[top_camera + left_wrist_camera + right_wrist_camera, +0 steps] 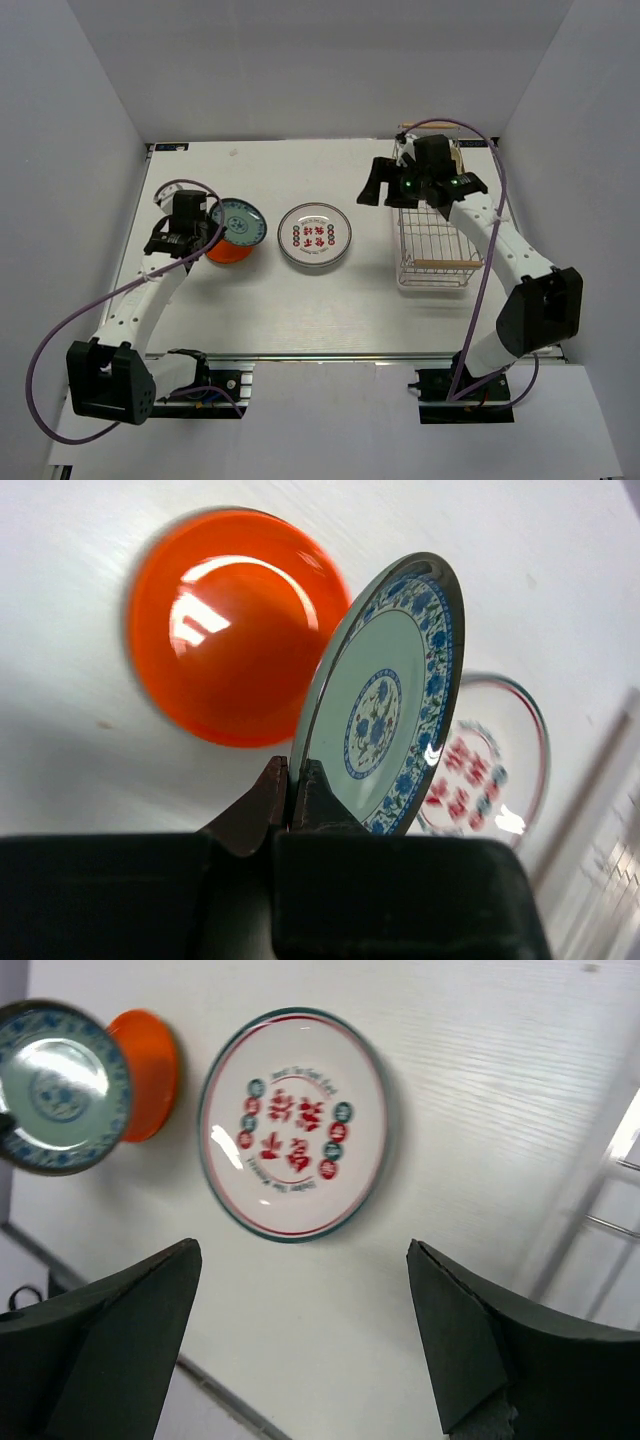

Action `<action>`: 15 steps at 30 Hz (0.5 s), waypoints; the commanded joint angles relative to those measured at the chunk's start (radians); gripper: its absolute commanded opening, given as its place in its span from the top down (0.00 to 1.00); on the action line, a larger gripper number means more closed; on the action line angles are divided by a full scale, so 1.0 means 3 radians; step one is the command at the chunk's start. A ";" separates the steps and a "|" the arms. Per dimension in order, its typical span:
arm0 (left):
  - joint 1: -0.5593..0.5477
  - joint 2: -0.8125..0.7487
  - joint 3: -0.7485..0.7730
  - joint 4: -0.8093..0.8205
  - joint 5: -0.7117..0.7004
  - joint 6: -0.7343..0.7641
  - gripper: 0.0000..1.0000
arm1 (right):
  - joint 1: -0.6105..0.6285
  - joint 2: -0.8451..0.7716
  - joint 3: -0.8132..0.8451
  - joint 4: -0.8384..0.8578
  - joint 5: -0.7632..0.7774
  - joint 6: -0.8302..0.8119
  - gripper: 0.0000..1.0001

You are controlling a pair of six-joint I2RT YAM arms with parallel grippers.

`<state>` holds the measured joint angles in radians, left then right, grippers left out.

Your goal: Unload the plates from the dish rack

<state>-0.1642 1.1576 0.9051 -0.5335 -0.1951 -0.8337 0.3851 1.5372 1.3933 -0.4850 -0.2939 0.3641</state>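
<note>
My left gripper (212, 228) (290, 780) is shut on the rim of a white plate with blue flower pattern (240, 221) (385, 705). It holds that plate tilted on edge just above the plain orange-red plate (226, 252) (225, 620), which lies on the table. A white plate with red motifs and grey rim (314, 236) (292, 1125) (490, 770) lies flat at the table's middle. My right gripper (385, 183) (305, 1260) is open and empty, hovering left of the dish rack (440, 265). A tan-yellow plate is partly in view.
The silver wire rack's wires show at the right edge of the right wrist view (610, 1220). White walls close in the table on three sides. A metal rail runs along the near edge (330, 355).
</note>
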 commanded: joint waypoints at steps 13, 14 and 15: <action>0.0384 0.0421 -0.0118 0.0075 -0.0378 -0.0105 1.00 | -0.0322 -0.0414 -0.0380 -0.0137 0.0576 -0.0028 0.11; 0.0414 0.0452 -0.0128 0.0121 -0.0337 -0.0100 1.00 | -0.0338 -0.0420 -0.0380 -0.0132 0.0566 -0.0033 0.11; 0.0414 0.0472 -0.0133 0.0132 -0.0311 -0.0085 1.00 | -0.0348 -0.0430 -0.0380 -0.0142 0.0566 -0.0022 0.11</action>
<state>-0.0494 1.3006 0.8703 -0.5488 -0.3161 -0.8738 0.2928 1.4448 1.2785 -0.5297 -0.1406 0.3645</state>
